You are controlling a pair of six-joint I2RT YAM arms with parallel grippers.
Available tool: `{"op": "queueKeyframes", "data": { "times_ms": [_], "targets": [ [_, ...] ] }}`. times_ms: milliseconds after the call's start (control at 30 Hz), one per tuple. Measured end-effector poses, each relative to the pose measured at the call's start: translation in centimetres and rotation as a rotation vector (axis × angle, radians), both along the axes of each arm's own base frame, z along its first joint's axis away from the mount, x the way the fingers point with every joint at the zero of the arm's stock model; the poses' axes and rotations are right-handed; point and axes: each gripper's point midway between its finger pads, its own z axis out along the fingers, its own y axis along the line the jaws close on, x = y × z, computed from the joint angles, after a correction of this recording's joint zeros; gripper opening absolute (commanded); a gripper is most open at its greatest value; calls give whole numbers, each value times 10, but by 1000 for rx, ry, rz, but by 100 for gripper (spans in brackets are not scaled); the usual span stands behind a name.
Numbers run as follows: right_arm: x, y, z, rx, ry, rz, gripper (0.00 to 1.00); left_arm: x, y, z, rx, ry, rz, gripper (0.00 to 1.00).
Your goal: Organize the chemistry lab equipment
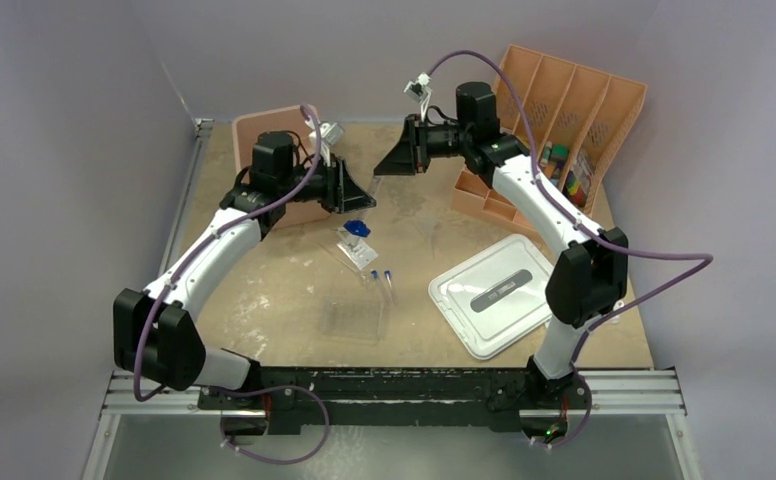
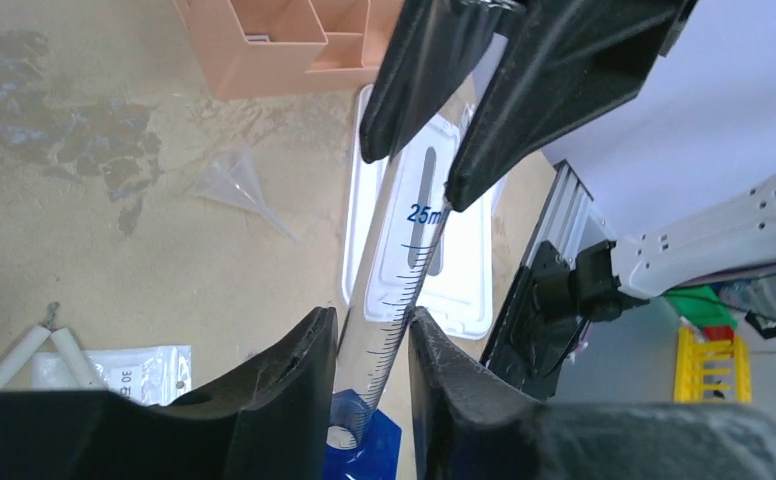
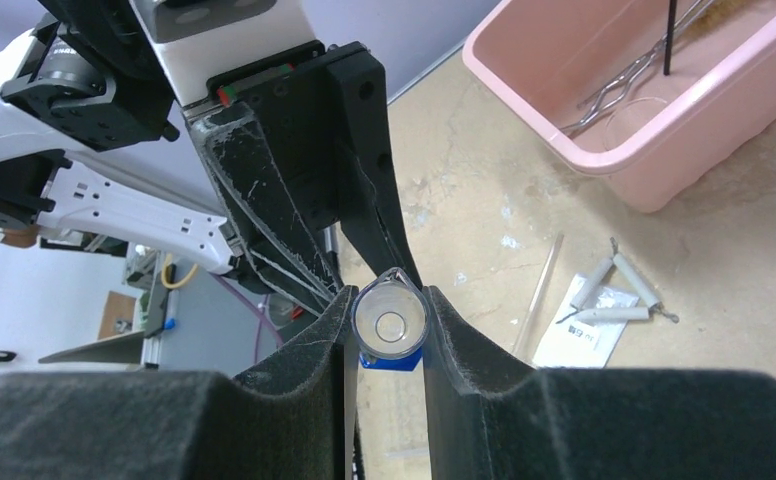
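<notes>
Worn tabletop (image 1: 294,290) is lying under your two arms, with the pink bin (image 1: 246,130) sitting at the back left and the white lid (image 1: 491,292) resting near your right arm's base. Your right gripper (image 3: 388,300) is clamping the mouth end of the blue-based glass cylinder (image 2: 394,290). Your left gripper (image 2: 372,318) is closing both fingers around it just above the blue base, so it is hanging over the table between them.

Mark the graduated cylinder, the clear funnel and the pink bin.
graduated cylinder (image 2: 394,290): left wrist view, on its printed scale.
clear funnel (image 2: 232,178): left wrist view, on its cone.
pink bin (image 3: 704,145): right wrist view, on its near wall.
</notes>
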Motion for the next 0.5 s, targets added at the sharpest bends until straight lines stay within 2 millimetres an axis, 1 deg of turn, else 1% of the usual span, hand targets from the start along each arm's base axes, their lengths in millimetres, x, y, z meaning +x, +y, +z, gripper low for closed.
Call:
{"op": "queueKeyframes", "data": {
  "times_ms": [100, 233, 367, 433, 500],
  "targets": [
    [-1, 1, -3, 0, 16, 14, 15, -6, 0, -3, 31, -3, -30, 26],
    [-4, 2, -3, 5, 26, 32, 15, -11, 0, -3, 49, 8, -66, 32],
    [-5, 2, -2, 11, 31, 39, 15, -14, -3, -5, 61, 24, -87, 33],
    [-5, 2, -1, 13, 32, 40, 15, -16, -4, -8, 69, 33, -96, 32],
    [-5, 2, -1, 16, 32, 42, 15, -17, -6, -9, 72, 41, -103, 25]
  ]
}}
